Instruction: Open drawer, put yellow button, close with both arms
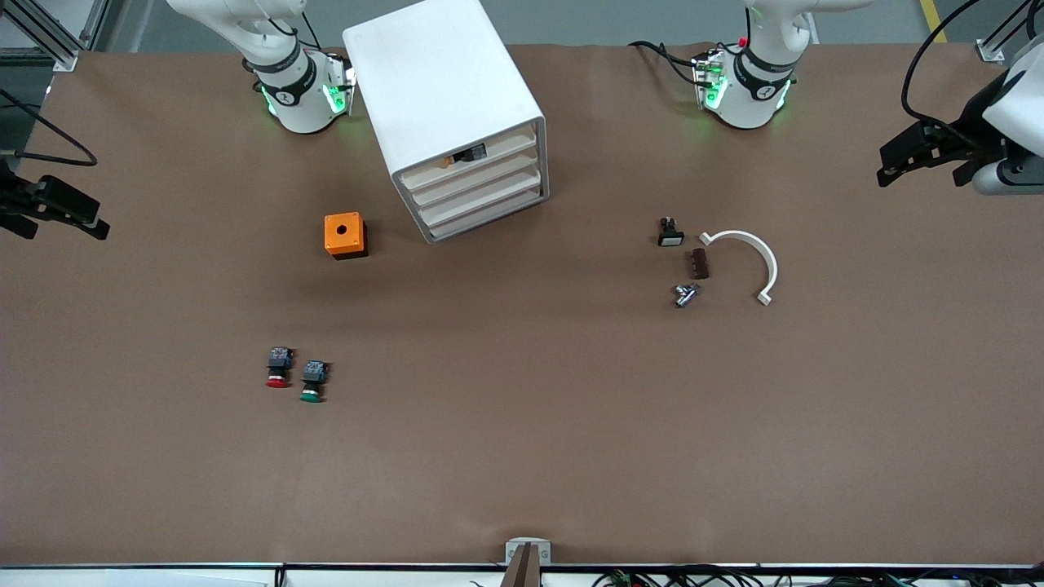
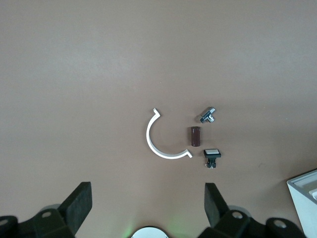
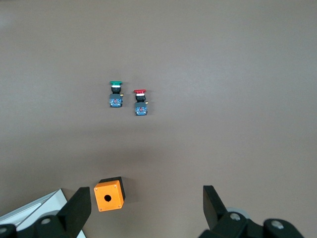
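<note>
Left wrist view gives us the left gripper [image 2: 147, 201] with its jaws spread wide and nothing between them, hanging over bare table [image 2: 74, 74] at the left arm's end, near a white curved clip [image 2: 157, 144]. The right gripper [image 3: 146, 203] is likewise wide and empty, over the right arm's end of the table, with the orange box [image 3: 109, 195] just under it and the red-capped [image 3: 140, 101] and green-capped [image 3: 115, 94] switches on the table under its camera. Both arms wait well apart from the cabinet [image 1: 440, 81]. We judge the job close to finished: the yellow button [image 1: 466, 154] seems to lie in the drawer [image 1: 506, 145], the top one, showing only as a dark body with a speck of orange at the front edge. Whether that drawer sits fully flush we cannot tell. If a last push is needed, we would bring both grippers square to the drawer front, press evenly on each end, and go gently so the light cabinet does not slide.
</note>
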Robot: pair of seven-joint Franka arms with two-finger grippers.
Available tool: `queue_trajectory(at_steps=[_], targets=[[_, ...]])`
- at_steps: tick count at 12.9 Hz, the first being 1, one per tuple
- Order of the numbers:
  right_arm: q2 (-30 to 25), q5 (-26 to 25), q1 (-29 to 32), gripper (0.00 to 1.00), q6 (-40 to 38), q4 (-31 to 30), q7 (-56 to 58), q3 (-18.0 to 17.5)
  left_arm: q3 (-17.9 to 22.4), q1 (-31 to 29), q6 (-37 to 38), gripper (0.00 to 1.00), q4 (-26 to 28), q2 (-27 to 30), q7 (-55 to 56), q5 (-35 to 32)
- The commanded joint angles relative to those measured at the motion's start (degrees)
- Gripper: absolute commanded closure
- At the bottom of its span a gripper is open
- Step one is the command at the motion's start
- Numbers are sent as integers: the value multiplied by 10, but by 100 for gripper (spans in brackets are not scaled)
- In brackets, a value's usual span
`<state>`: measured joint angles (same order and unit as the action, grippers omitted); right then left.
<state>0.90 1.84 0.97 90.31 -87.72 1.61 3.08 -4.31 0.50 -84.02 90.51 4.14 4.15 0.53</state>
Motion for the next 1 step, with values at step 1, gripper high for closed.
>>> queue_trajectory(at_steps=[1], targets=[[3, -8, -2, 0, -7, 5, -8, 0, -1, -1, -1, 0, -7, 4, -8, -23]])
